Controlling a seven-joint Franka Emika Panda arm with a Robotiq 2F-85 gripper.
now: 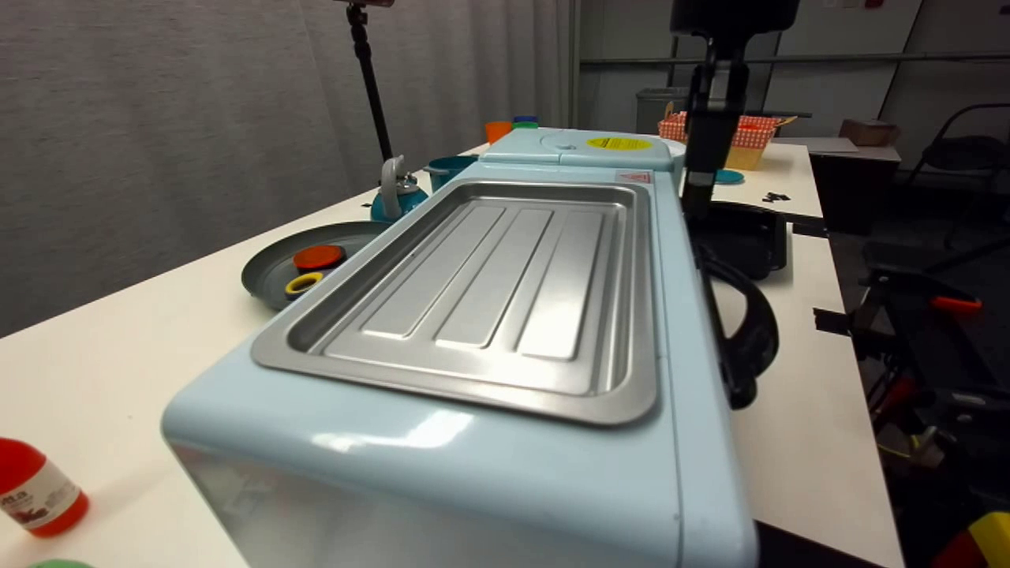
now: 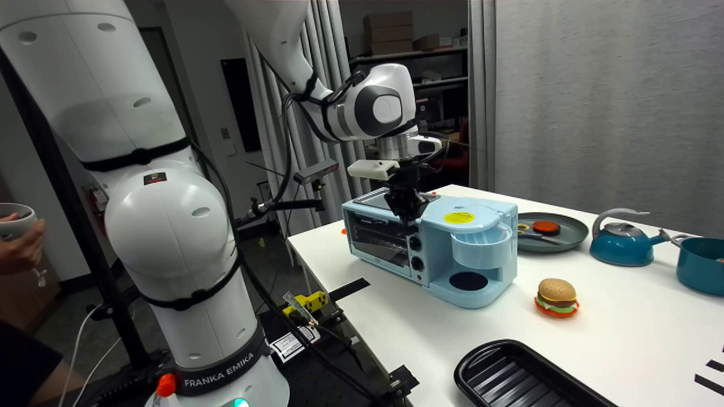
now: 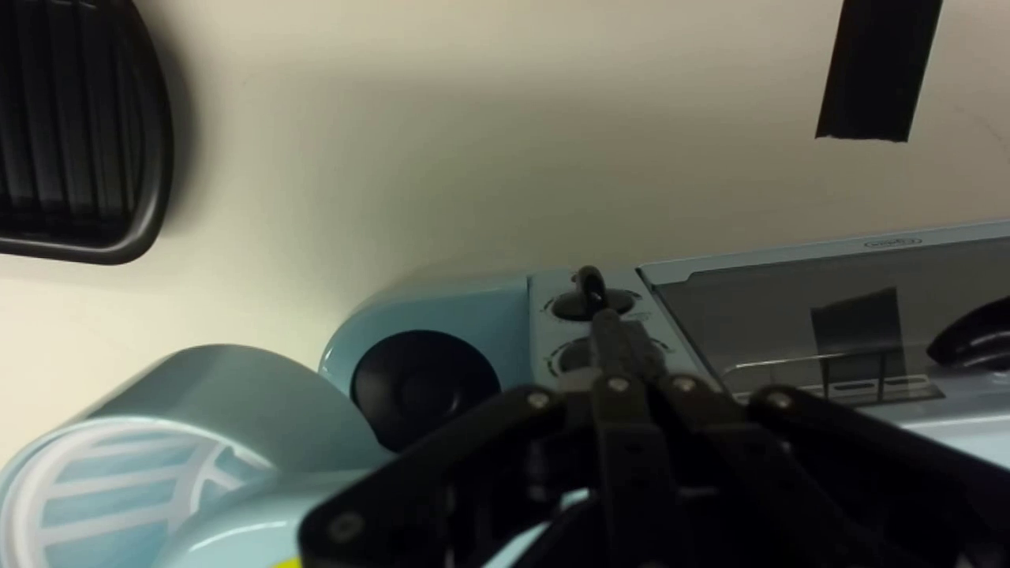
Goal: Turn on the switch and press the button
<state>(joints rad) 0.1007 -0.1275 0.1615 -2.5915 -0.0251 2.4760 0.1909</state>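
The light blue breakfast machine (image 1: 663, 442) stands on the white table, also in an exterior view (image 2: 441, 282). Its front panel has two black knobs, an upper knob (image 2: 416, 243) and a lower knob (image 2: 417, 264), with a small red button or light (image 2: 419, 277) beneath. In the wrist view the lower knob (image 3: 568, 306) shows its raised grip; the upper knob (image 3: 572, 356) is partly hidden behind my fingers. My gripper (image 3: 621, 319) points down with its fingers together and nothing seen between them. It hangs just at the panel's front (image 2: 408, 220) (image 1: 697, 201); contact cannot be told.
The oven door handle (image 1: 753, 339) sticks out beside the panel. A light blue filter basket sits in the coffee side. A toy burger (image 2: 556, 298), black tray (image 2: 526, 379), pan (image 2: 574, 229), kettle (image 2: 625, 246) and pot (image 2: 701, 265) stand around.
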